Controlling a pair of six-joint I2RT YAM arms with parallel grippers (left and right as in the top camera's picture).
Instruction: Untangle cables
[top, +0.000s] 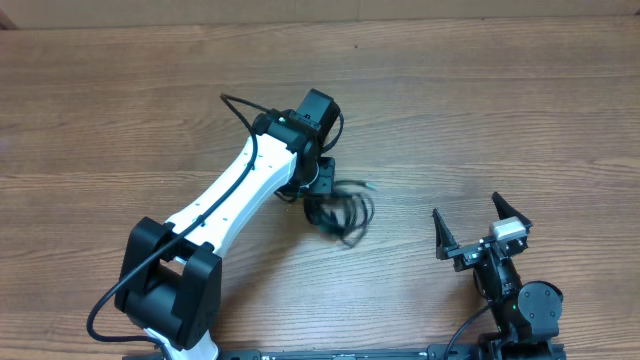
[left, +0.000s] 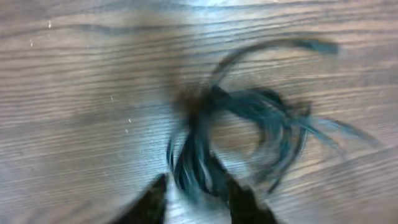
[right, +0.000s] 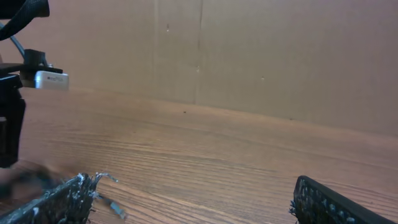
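Black cables (top: 348, 212) are falling in one tangled bundle of loops toward the wooden table (top: 520, 110). In the overhead view the bundle is a little right of the middle of the table. One strand with a plug end (top: 371, 185) sticks out of the bundle toward the right.

The left gripper (top: 321, 200) points down at the left edge of the bundle. From above, its own wrist partly hides the fingers. In the left wrist view the cables (left: 255, 112) are strongly blurred. Several strands run down between the two fingers (left: 152, 202) of the left gripper (left: 198, 205), which stand a narrow way apart. I cannot tell whether the fingers pinch these strands or only stand around them.

The right gripper (top: 474, 228) is near the front right part of the table, well apart from the cables, and its jaws are spread wide. In the right wrist view, the right gripper (right: 193, 186) has its fingers (right: 339, 202) far from each other and well above the wood, and it holds nothing.
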